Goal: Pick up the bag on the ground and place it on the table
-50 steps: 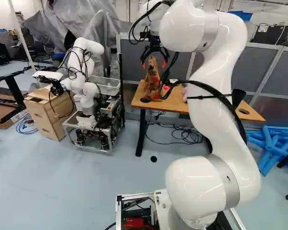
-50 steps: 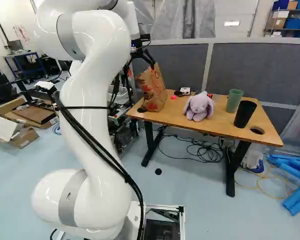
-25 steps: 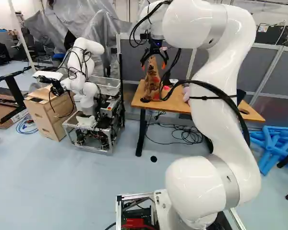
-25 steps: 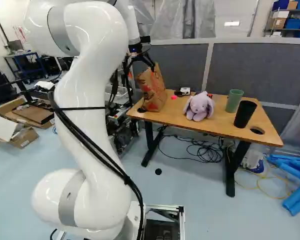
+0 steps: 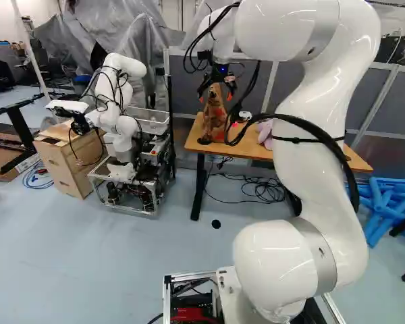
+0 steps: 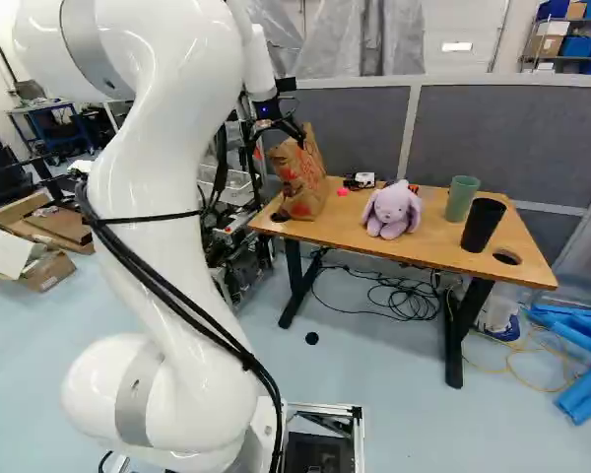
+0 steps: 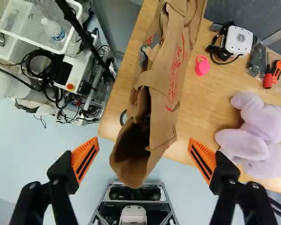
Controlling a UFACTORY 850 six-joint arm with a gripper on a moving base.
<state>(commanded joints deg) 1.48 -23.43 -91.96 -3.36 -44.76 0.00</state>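
The table (image 6: 433,248) was ahead of the base, with the plush toy (image 6: 392,210) and two cups, green (image 6: 460,198) and black (image 6: 484,225), along it. The bag (image 6: 301,177) stood on it at the left end in the right base view, roughly upright with a slight lean. We saw no shift of the bag against the wood over the last second, and the base hadn't moved either. What changed was the arm (image 6: 158,177): its upper part swung back toward the base, and the gripper (image 7: 143,148) came a bit lower. Its fingers were spread wide, orange pads (image 7: 85,158) either side of the bag's open mouth with gaps on both sides, so nothing was pinched. We took that as a move down toward the bag, with the placing essentially done. Next we wanted to go further down to the bag; a sideways drift could have caught the paper and tipped the bag off that end
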